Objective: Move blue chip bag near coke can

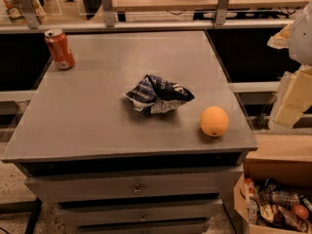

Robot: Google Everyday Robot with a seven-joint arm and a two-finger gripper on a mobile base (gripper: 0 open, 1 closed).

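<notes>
Drawers [137, 189] run down the front of the grey desk [83, 126], and on its top the coke can [59, 48] stands upright at the far left corner. Well apart from it, near the middle of the top, lies the crumpled blue chip bag [158, 94], and to the bag's right, near the front right corner and clear of the bag, sits an orange [214, 121]. Beyond the desk's right edge hangs the pale gripper [292, 99], touching nothing on the desk; whether its jaws are open or closed cannot be told, and below it a cardboard box [273, 172] holds snacks.
</notes>
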